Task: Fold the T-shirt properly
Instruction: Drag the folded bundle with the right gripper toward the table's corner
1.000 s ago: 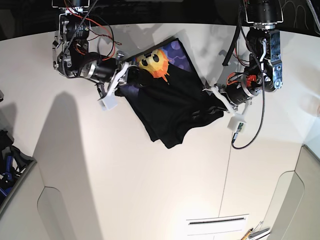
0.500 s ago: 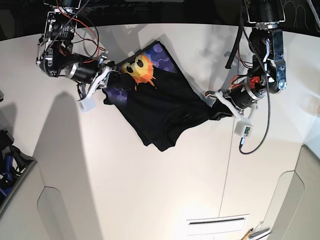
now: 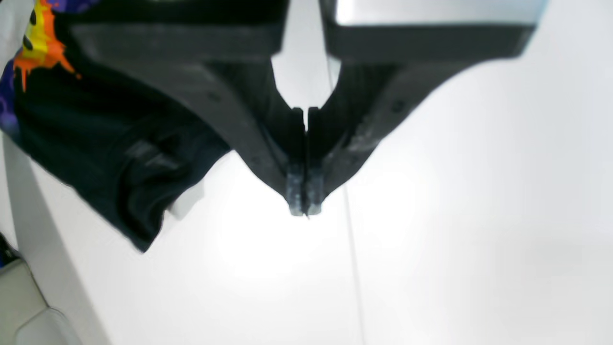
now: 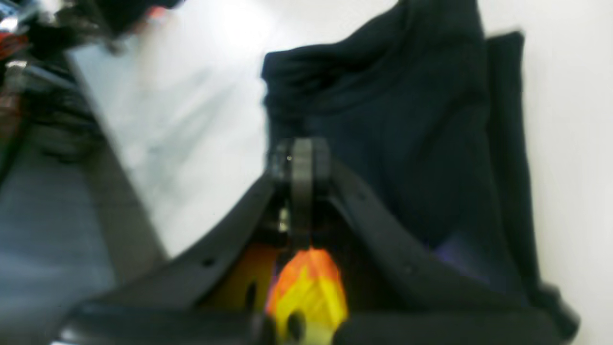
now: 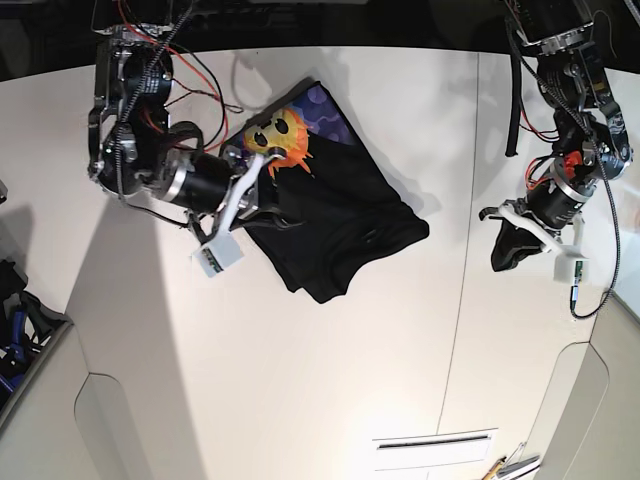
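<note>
The black cloth T-shirt with the sun-face print [image 5: 330,215] lies folded on the white table [image 5: 300,380]. Right gripper [image 5: 262,165] fingers are pressed together over it; whether they pinch cloth is unclear. Left gripper [image 3: 301,208] fingers are pressed together, empty, well apart. Best straighten the folded shirt.

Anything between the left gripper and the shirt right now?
Nothing visible. The left gripper, shut and empty, hangs over bare table, apart from the T-shirt; only open tabletop lies between them. The right gripper is over the shirt, shut.
</note>
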Controlling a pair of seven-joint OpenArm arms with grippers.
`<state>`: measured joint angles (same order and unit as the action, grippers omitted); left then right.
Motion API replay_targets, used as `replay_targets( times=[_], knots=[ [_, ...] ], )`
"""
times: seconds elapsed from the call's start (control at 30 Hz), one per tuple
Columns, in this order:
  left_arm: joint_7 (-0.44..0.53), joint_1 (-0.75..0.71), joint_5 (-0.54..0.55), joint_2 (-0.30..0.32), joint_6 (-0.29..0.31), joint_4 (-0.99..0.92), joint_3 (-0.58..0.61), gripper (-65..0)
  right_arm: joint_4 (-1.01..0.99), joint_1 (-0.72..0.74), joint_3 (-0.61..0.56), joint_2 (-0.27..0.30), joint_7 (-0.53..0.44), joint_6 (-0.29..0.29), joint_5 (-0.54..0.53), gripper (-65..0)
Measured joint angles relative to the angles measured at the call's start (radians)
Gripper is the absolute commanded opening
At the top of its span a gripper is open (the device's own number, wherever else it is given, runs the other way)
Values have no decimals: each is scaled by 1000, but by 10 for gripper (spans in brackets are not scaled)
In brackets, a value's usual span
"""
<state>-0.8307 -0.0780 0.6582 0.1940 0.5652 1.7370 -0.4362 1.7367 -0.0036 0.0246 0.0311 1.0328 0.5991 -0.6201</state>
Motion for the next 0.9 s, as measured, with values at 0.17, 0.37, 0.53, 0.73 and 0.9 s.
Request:
replay_targets(
  times=[0.17,0.37,0.53,0.73,0.9],
  knots=[
    [-2,-50,1,0,0,0,-2,-650,-157,64,-148,2,-56,-38,177,-650],
    [-7,-92,-1,-1,0,0,-3,-650,-256,79,-105,5,-51,-158,255,-650],
    [-7,-102,0,0,0,0,-3,-650,-235,46,89,53,-30,-163,225,-650],
    [-7,-105,11,0,0,0,-3,-650,-231,-13,281,130,33,-120,86,-650],
    [-7,-105,20,0,0,0,-2,-650,-228,-80,381,179,37,-113,43,-650]
  ],
)
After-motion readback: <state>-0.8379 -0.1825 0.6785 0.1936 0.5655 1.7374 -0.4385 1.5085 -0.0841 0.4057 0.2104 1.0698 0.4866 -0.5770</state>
